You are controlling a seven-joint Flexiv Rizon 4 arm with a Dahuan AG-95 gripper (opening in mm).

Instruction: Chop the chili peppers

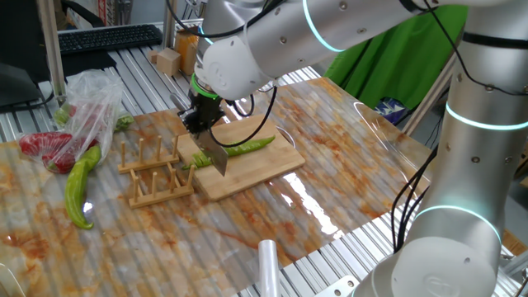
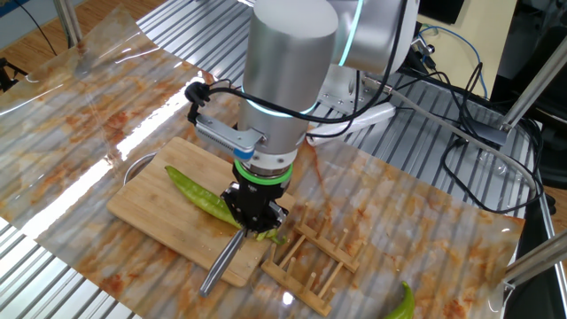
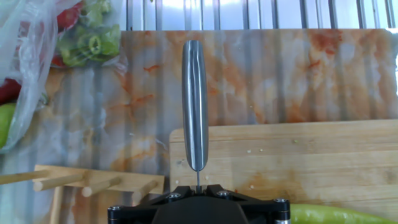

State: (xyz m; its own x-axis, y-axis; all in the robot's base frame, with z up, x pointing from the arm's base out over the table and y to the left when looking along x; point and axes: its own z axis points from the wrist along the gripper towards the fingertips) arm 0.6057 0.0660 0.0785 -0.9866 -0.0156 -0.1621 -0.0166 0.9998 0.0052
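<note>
Evidently the chili pepper (image 1: pixel 250 148) on the cutting board (image 1: pixel 272 169) is a light, glossy, slightly curved thing with a slick skin, firm enough to resist a blade at first yet hollow and soft once it gives; I judge it would roll or skid under a slanted cut, so any steadying belongs on its thicker middle, well clear of the tapered tip. It lies across the board's middle, its stem end under the gripper (image 2: pixel 254 215) near the edge that faces the wooden rack (image 1: pixel 157 175). The gripper is clenched on the knife (image 2: pixel 224 258), handle pointing out over the board's corner in the other fixed view (the blade hangs edge-down beside the pepper in one fixed view). By count: one chili on the board, one knife, one board, one rack, one paler curved pepper (image 1: pixel 80 186) near the table's edge, and one plastic bag (image 1: pixel 82 103) of red peppers.
</note>
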